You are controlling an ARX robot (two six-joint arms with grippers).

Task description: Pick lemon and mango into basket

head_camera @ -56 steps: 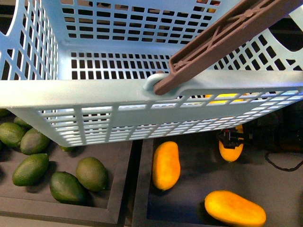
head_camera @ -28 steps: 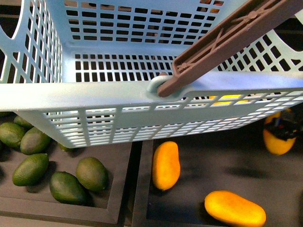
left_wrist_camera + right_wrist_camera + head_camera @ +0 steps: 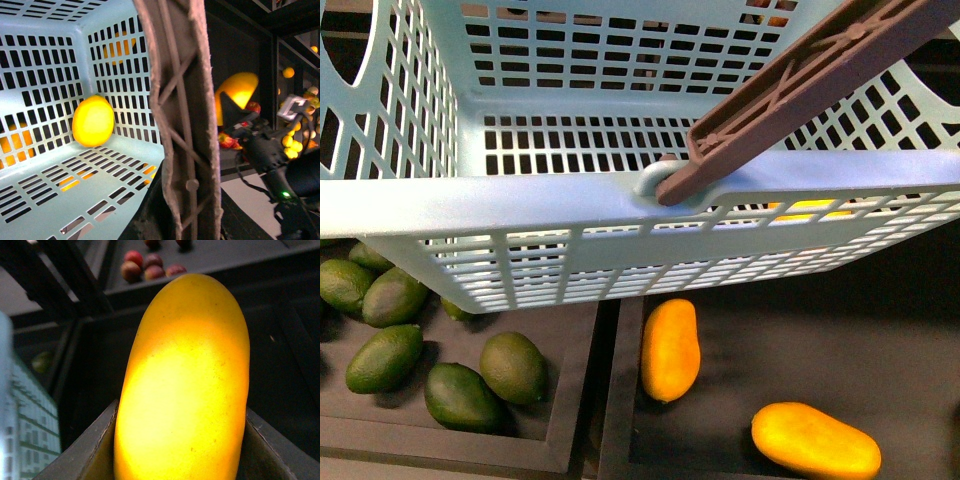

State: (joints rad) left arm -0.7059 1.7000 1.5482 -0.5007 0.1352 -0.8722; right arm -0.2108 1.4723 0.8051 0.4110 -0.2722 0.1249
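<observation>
Only wrist views show the gripped mango [image 3: 182, 390].

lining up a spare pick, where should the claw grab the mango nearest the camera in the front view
Across its narrow middle, from straight above. The mango lies flat on the dark tray, its long axis running left to right with a slight tilt, so the jaws should close across the short width. Nothing touches its sides.

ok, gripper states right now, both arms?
Left gripper: closed on the basket handle.
Right gripper: closed on the mango.
</observation>
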